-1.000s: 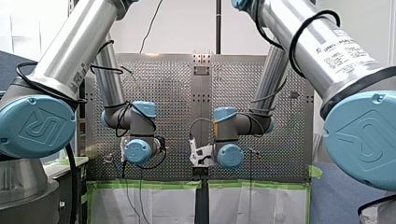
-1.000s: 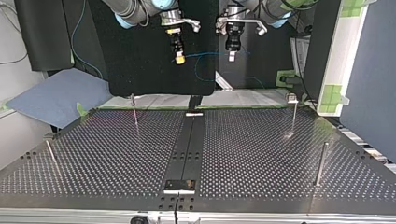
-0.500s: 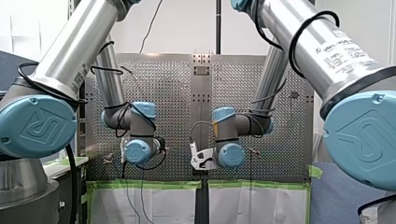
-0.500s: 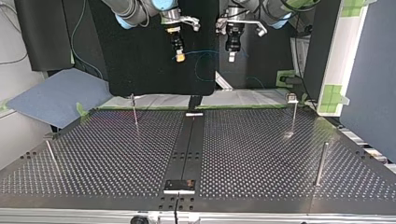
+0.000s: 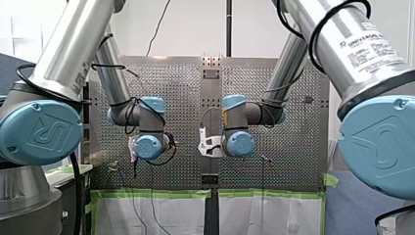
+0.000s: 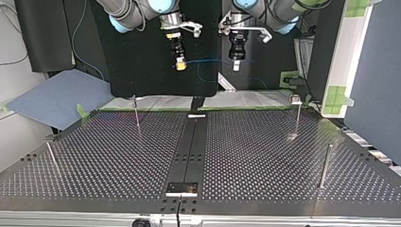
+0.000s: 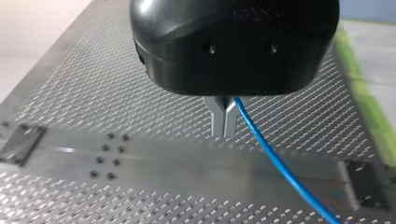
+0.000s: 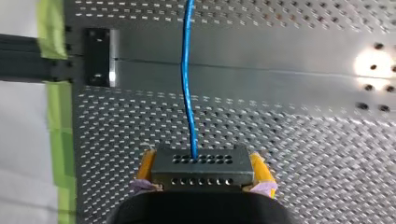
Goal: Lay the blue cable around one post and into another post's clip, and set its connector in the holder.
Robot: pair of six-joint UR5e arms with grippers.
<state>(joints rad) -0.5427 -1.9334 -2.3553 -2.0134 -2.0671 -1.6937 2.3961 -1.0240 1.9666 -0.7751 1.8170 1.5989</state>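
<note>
Perforated desk (image 6: pixel 265 156) below. Left end effector (image 7: pixel 224 130) pinches blue cable (image 7: pixel 280 168), right end effector (image 8: pixel 202 179) clamps connector (image 8: pixel 201 161), both aloft. Carrying step, likely; next: lower, wrap cable round post (image 6: pixel 136 111).

Four thin metal posts (image 6: pixel 136 113) stand on one perforated metal table (image 6: pixel 265 156), two far and two near. One thin blue cable (image 8: pixel 186 84). Two grippers: my left gripper (image 6: pixel 236 66), my right gripper (image 6: pixel 180 65).
</note>
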